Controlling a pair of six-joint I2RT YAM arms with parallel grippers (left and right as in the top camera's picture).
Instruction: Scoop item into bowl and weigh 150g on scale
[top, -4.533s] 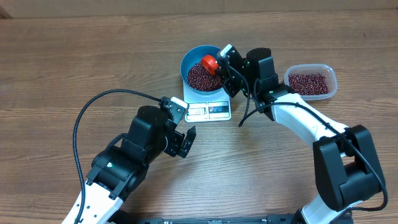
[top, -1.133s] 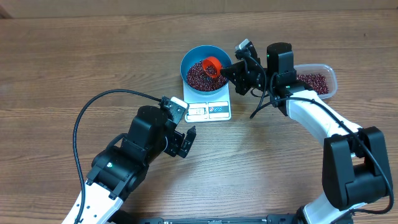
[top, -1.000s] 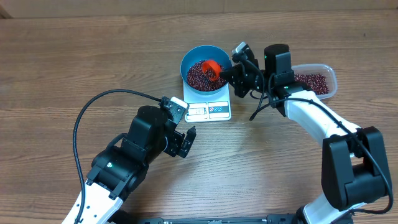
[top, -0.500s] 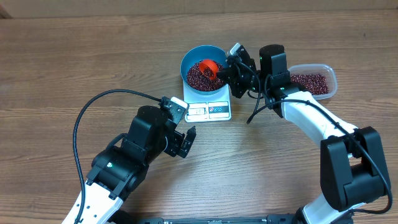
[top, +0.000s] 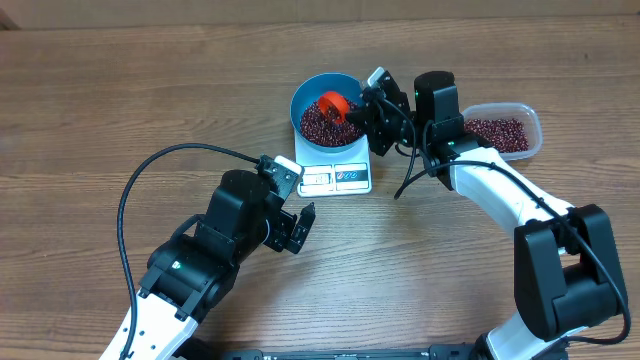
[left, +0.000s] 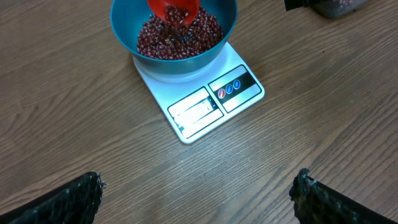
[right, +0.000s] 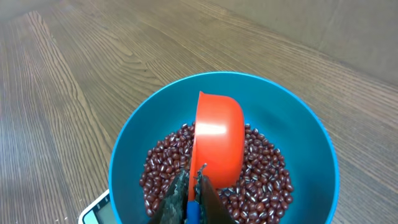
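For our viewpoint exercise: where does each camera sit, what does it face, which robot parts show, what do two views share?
Overhead: above table, looking down; left arm, right arm show.
Left wrist: faces scale, bowl; left tool open, fingers at bottom corners.
Right wrist: looks into bowl; right tool shut on scoop.
Shared: bowl, beans.

Left gripper (left: 198, 198) fingers wide apart; right gripper (right: 189, 198) fingers clamped shut.

The scale (left: 205, 102) shows a display (left: 194, 112) too faint to read.
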